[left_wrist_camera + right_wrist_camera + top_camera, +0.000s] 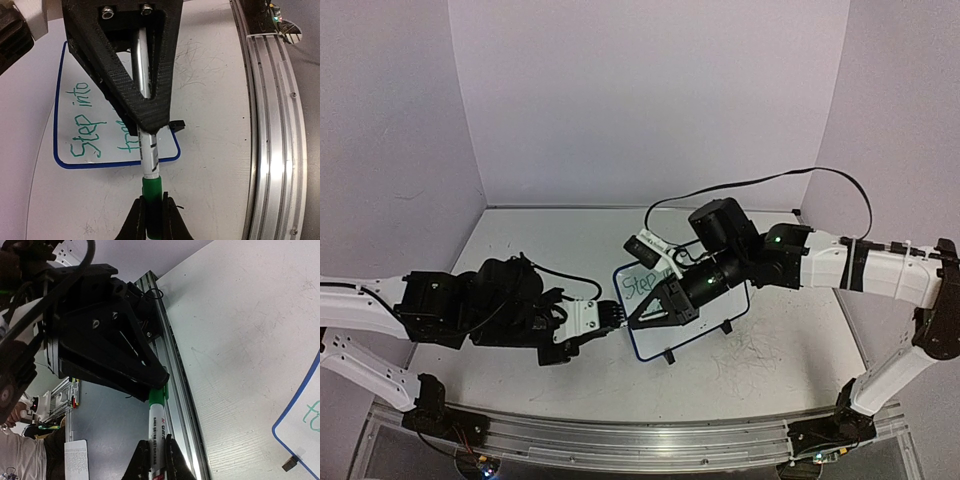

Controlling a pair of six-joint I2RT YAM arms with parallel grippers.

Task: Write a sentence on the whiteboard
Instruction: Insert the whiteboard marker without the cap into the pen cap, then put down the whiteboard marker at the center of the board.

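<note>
Both arms are gripping one marker (148,150) end to end, low over the table (210,125). The left gripper (152,206) is pinching its green cap (151,187), and the right gripper (156,445) is pressing shut on the white barrel. Holding the marker in one straight line is letting the arms pull or push along it, so the cap is probably coming off or going on, though I cannot tell which. The whiteboard (70,65) is sitting mid-table just under the right gripper. The sentence (85,125) is showing "Step into" with a second line begun — partly hidden, likely unfinished.
</note>
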